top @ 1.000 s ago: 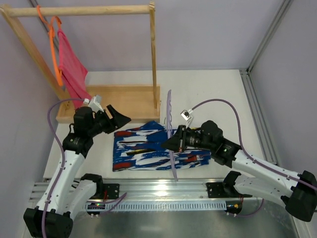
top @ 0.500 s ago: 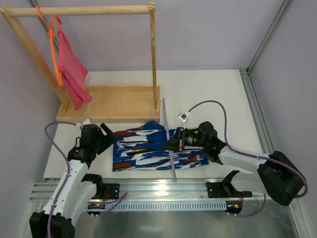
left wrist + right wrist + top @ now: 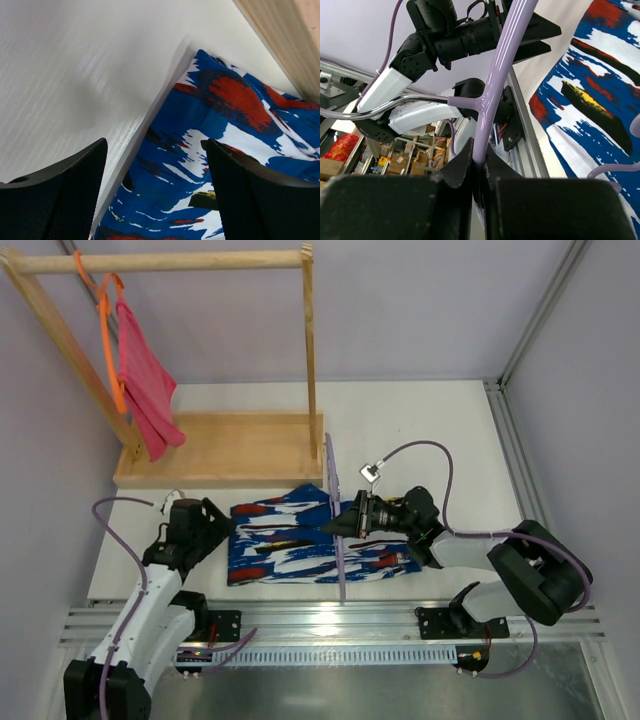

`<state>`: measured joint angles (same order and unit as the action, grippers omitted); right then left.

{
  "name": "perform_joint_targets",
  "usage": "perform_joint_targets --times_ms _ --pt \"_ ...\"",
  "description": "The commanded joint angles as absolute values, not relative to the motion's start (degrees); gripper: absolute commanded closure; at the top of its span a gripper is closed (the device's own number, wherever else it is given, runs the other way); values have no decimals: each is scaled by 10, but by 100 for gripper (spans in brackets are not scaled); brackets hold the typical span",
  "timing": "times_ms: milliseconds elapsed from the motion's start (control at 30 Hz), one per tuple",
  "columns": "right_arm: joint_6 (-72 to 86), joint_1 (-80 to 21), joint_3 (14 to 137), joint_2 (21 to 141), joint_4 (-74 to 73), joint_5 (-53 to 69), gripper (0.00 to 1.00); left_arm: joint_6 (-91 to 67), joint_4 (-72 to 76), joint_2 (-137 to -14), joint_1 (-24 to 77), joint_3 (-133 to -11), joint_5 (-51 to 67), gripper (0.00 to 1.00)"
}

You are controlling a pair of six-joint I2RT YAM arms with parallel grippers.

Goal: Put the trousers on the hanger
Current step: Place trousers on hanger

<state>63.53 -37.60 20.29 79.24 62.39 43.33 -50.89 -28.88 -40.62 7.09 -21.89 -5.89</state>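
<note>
The right gripper (image 3: 479, 152) clenches the hanger (image 3: 503, 64) over the trousers (image 3: 285, 540) on the desk (image 3: 430, 425), while the left gripper (image 3: 155, 146) hangs released over their left edge.

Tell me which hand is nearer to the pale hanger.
Right. The right hand is shut on the hanger, over the trousers. The left hand is open at the trousers' left edge, apart from the hanger.

Wooden rack (image 3: 310, 360) at the back of the table (image 3: 430, 430)
We see an orange hanger (image 3: 103, 340) hooked over the top bar, a pink-red cloth (image 3: 142, 385) draped from it.
</note>
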Motion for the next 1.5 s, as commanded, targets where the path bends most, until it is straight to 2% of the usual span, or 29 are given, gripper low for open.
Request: perform_joint_targets --times_ms 0,167,233,267,300,400,600,700,967,1033,1133,1200,1333,1467 --pt "623 -368 187 801 708 413 96 -520 -240 -431 69 -207 -47 21" --pt "645 -351 173 863 779 414 96 -526 -207 -454 69 -188 -26 23" --pt "679 -345 173 931 849 421 96 -527 -203 -463 69 -186 -12 23" --pt "722 -337 171 964 937 422 96 -529 -207 -463 69 -184 -13 23" --pt "732 -331 172 1010 936 427 96 -528 -208 -461 69 -183 -15 22" --pt "724 -330 157 1044 935 410 96 -526 -207 -455 69 -177 -30 20" --pt "712 -322 142 1035 934 417 96 -523 -192 -482 69 -173 -25 20" --pt "715 -311 138 1037 935 430 96 -522 -178 -508 69 -171 -10 23" --pt "706 -308 132 1042 935 438 96 -515 -158 -523 69 -168 -2 42" --pt "705 -306 132 1046 935 439 96 -517 -156 -525 69 -165 16 41" --pt "702 -302 129 1055 935 445 96 -511 -169 -525 69 -173 13 31" --pt "705 -301 127 1049 935 449 96 -505 -182 -516 69 -181 12 31" --pt "720 -301 134 1021 934 453 96 -497 -218 -450 69 -214 10 38" --pt "754 -301 162 999 935 454 96 -493 -250 -451 70 -242 5 36"
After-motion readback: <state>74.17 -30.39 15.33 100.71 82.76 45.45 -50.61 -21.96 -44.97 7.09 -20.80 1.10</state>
